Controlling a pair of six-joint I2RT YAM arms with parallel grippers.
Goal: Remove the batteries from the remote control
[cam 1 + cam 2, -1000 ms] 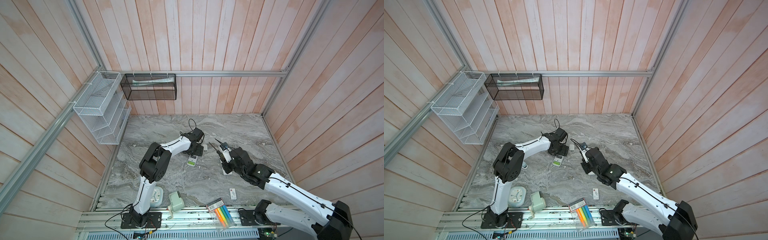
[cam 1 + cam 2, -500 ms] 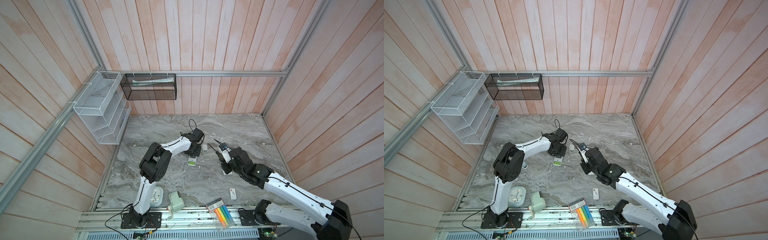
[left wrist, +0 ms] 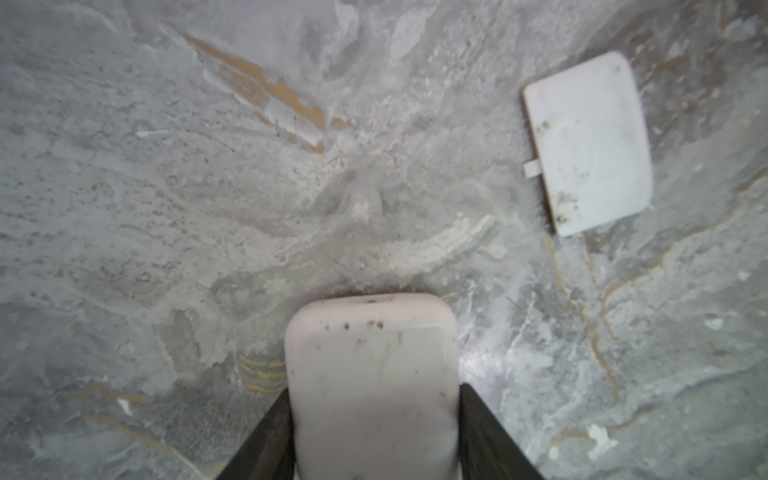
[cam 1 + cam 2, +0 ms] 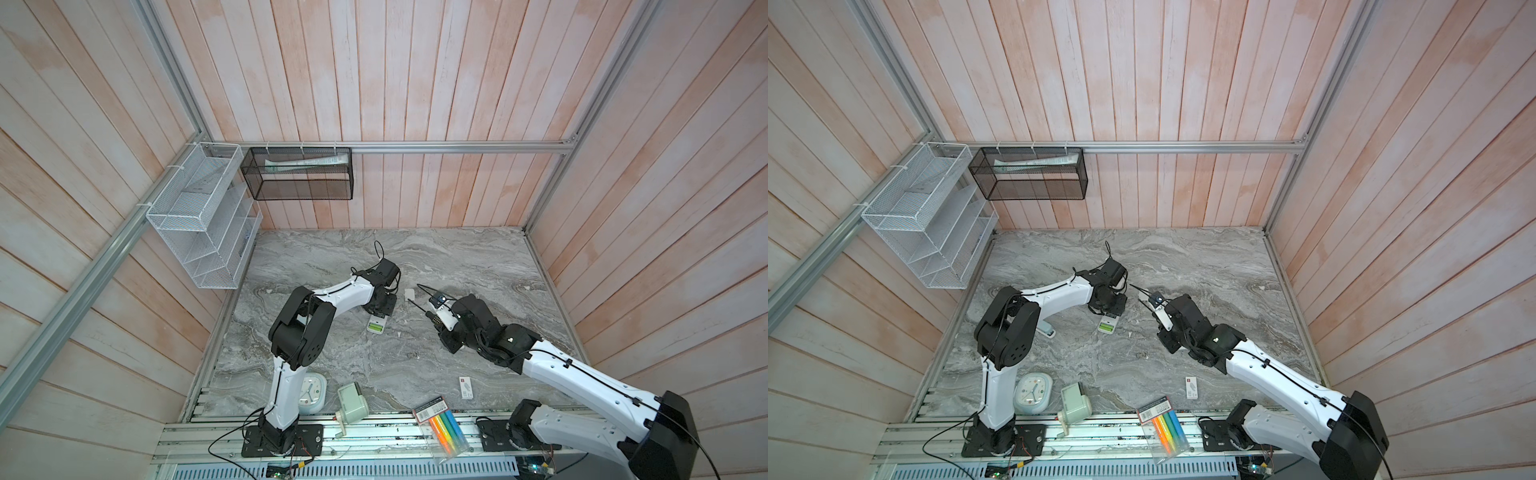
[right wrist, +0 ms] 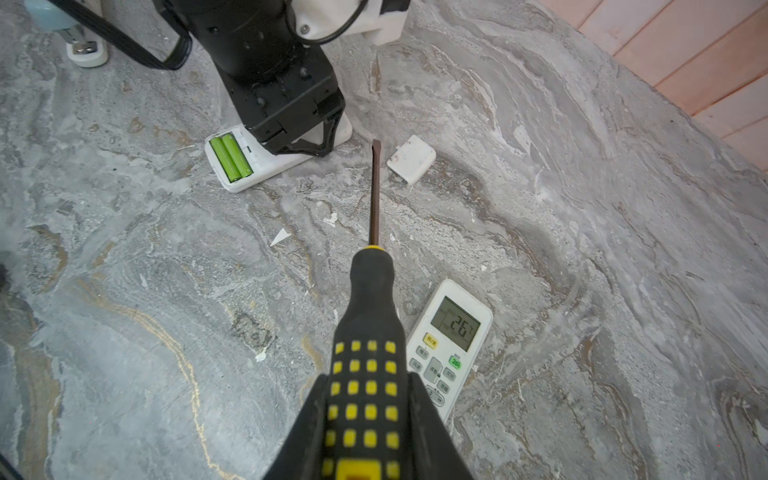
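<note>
A white remote control [image 5: 266, 162] lies back-up on the marble table, its compartment open on two lime green batteries [image 5: 230, 158]. My left gripper [image 3: 374, 395] is shut on the remote's other end [image 3: 370, 365], a finger against each side. In both top views it stands over the remote [image 4: 377, 324] [image 4: 1108, 325]. The loose white battery cover [image 5: 411, 159] [image 3: 590, 141] lies beside it. My right gripper [image 5: 368, 386] is shut on a black-and-yellow screwdriver [image 5: 370, 332]. The blade tip [image 5: 376, 143] hangs between the remote and the cover, touching neither.
A second remote with a lit display [image 5: 451, 345] lies under my right gripper. Along the front edge are a clock [image 4: 311, 392], a grey-green device [image 4: 352, 401], a highlighter packet [image 4: 442, 424] and a small white box [image 4: 466, 387]. Wire baskets [image 4: 199, 216] hang on the walls.
My left gripper's jaws have closed in onto the remote's sides. The remote and my right arm with the screwdriver have moved a little to the left; the cover has stayed where it was.
</note>
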